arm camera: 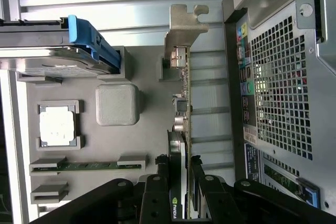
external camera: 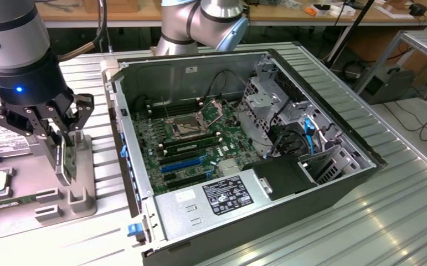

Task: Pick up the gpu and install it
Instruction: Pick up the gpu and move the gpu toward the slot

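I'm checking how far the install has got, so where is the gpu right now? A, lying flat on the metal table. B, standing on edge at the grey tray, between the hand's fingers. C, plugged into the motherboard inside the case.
B: the gpu stands on edge at the grey tray, with the hand closed on it.

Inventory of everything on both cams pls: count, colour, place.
gpu: one, green board, silver bracket, on edge in the tray
tray: one, grey, on the table, exterior view's left
hard drive: one, silver, blue carrier, in the tray
cpu: one, silver, tray pocket
memory stick: one, green, tray slot
computer case: one, black and silver, open, beside the tray
motherboard: one, green, inside the case
table: one, silver slats, under everything
arm: one, grey and black, above the tray
gripper: one, black, closed on the gpu
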